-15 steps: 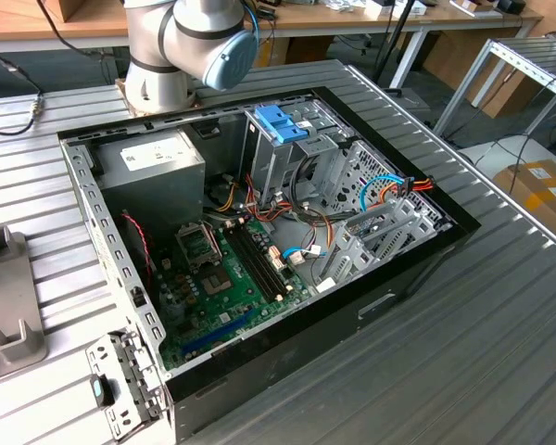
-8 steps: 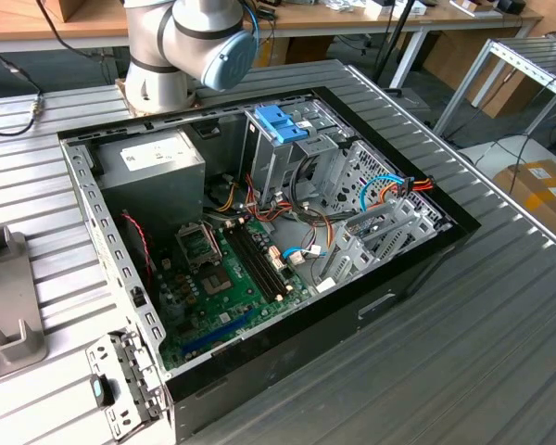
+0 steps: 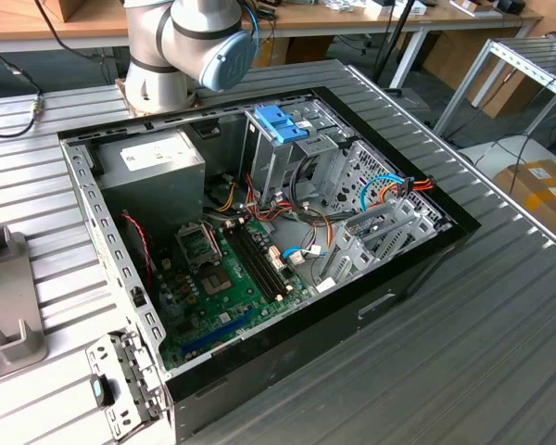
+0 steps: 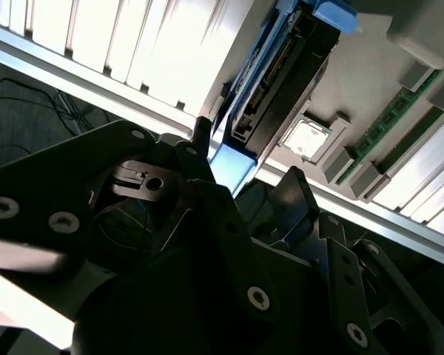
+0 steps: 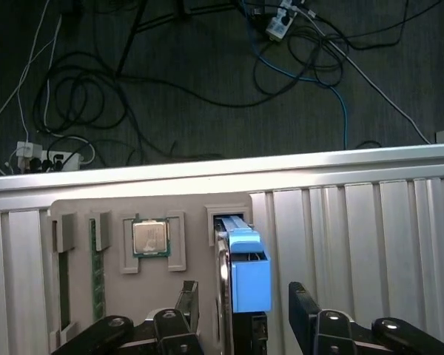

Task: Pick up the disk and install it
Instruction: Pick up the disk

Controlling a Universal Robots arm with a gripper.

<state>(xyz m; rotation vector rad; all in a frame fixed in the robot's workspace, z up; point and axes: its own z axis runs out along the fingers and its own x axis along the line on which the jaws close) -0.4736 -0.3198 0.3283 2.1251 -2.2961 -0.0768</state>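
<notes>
Claw [image 5: 244, 299] is sitting open in the first wrist view, fingers [image 5: 305, 310] straddling the disk [image 5: 249, 270], small gaps showing, nothing gripped. Disk is standing on edge in a slot of the grey holder tray [image 5: 192, 207] on the ribbed table [image 5: 355, 237], beside a CPU chip [image 5: 150, 237].

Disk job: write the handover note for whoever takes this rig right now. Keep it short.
Gripper: open, straddling the blue end of the disk, not clamped on it in both wrist views.
Disk: stands on edge in its slot in the grey holder plate, beside the processor chip.
Computer case: lies open in the exterior view.
Done: gripper lined up on the disk.
Left: disk not yet lifted and not yet installed in the case.
</notes>
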